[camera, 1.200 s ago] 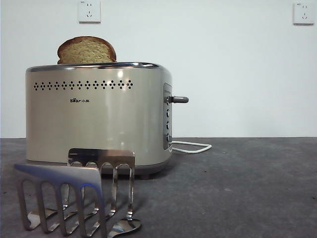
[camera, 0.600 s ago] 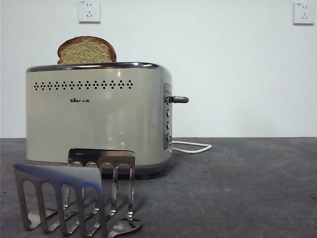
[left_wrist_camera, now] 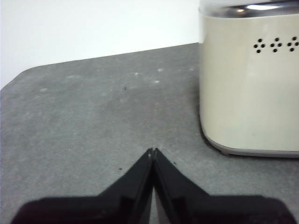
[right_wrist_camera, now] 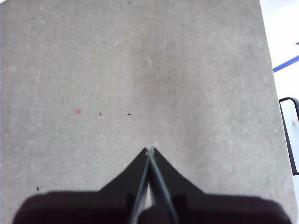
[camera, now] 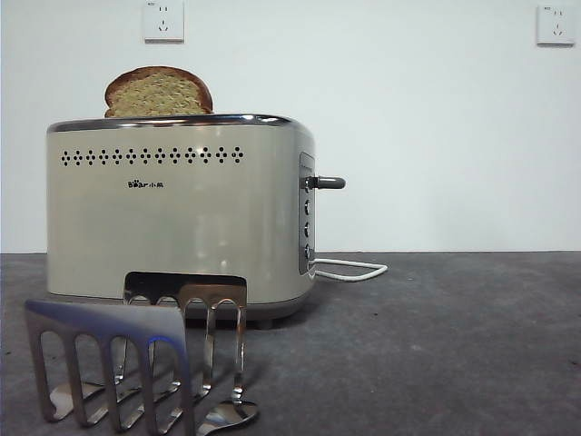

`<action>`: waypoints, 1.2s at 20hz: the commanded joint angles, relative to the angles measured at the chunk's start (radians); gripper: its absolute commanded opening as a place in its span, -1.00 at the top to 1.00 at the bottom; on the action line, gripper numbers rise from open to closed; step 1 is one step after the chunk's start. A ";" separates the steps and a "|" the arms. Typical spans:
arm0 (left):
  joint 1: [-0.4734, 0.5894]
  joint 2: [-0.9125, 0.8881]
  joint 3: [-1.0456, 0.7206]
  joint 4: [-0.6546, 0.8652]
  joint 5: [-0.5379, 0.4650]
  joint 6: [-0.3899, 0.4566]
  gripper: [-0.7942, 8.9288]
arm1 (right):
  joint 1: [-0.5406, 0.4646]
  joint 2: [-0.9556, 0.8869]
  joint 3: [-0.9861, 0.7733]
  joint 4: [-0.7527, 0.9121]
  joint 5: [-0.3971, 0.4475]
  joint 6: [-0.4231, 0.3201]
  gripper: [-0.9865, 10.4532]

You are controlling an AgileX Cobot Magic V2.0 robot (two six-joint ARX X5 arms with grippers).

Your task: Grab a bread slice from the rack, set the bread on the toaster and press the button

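Observation:
The slice of bread (camera: 158, 92) stands in the toaster's top, its domed brown crust showing above the chrome rim. The cream toaster (camera: 177, 213) fills the left half of the front view, its side lever (camera: 328, 183) sticking out to the right. The steel rack (camera: 145, 359) stands in front of it with nothing in its slots. My left gripper (left_wrist_camera: 152, 151) is shut with nothing in it, low over the grey table beside the toaster's (left_wrist_camera: 252, 79) end wall. My right gripper (right_wrist_camera: 150, 150) is shut and holds nothing, above bare table. Neither arm shows in the front view.
A white power cord (camera: 349, 269) loops on the table behind the toaster's right side. Two wall sockets (camera: 163, 20) sit high on the white wall. The right wrist view shows the table's edge (right_wrist_camera: 270, 70) and a black frame (right_wrist_camera: 288, 133) beyond it.

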 commanded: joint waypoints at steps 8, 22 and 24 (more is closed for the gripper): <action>0.016 -0.001 -0.011 0.009 -0.021 -0.116 0.84 | 0.001 0.003 -0.001 0.006 0.001 0.000 0.83; 0.016 0.010 -0.011 0.010 -0.022 -0.115 0.84 | -0.018 -0.024 -0.003 0.031 0.007 0.000 0.83; 0.016 0.016 -0.011 0.010 -0.021 -0.115 0.84 | -0.018 -0.065 -0.020 0.058 -0.002 0.000 0.83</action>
